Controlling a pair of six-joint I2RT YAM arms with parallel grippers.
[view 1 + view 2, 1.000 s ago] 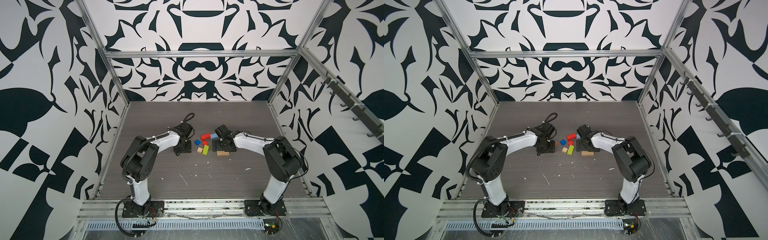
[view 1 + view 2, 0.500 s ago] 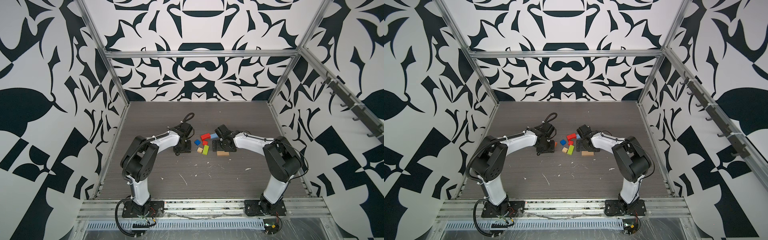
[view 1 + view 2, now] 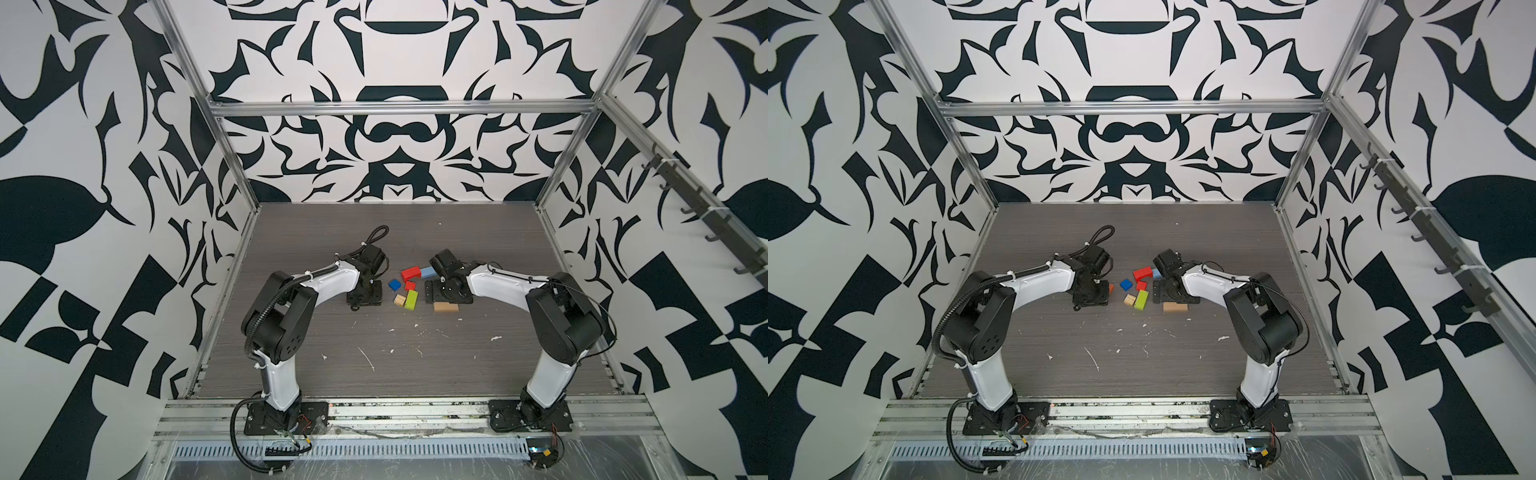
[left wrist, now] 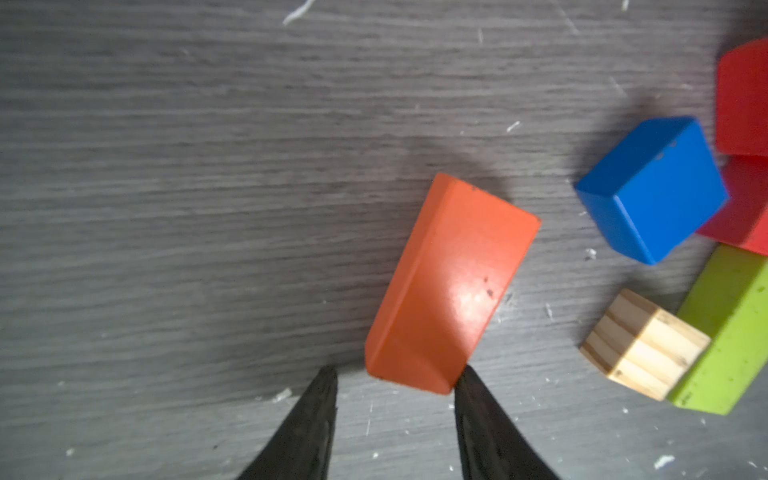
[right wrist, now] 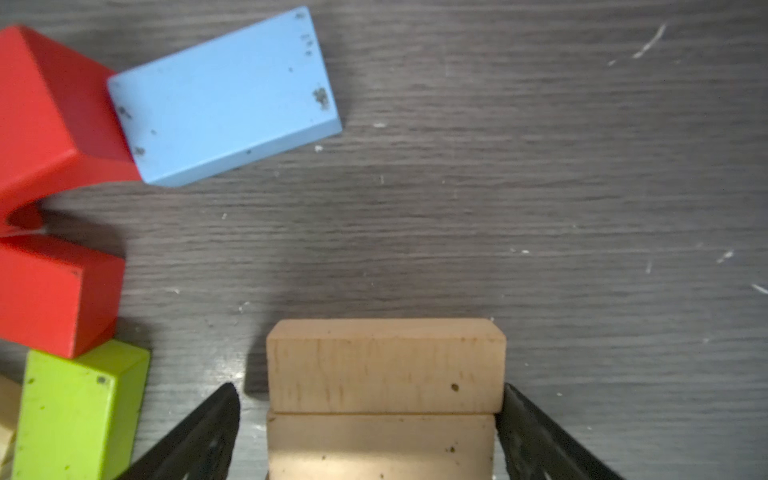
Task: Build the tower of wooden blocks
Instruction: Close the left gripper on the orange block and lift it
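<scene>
Blocks lie loose on the table (image 3: 291,232) in a small cluster between the two arms; no tower stands.

Farthest left, the left gripper (image 4: 395,372) points down at the table with its fingers partly apart and nothing held. An orange block (image 4: 449,286) lies flat just ahead of them. One fingertip (image 4: 465,386) touches its near corner; the other stands clear of it.

Next come a blue cube (image 3: 394,284), then a tan cube (image 3: 400,299) touching a green bar (image 3: 411,299). A red cube (image 3: 409,285) sits at the far end of the green bar. Behind it, a red arch (image 3: 411,273) touches a light blue bar (image 3: 427,272).

On the right, the right gripper (image 5: 368,392) has its fingers spread wide, straddling a tan bar (image 5: 384,365). One fingertip (image 5: 513,401) is at the bar's end and the other is a little apart, so the bar is not gripped. I cannot tell whether this is one bar or two stacked.
</scene>
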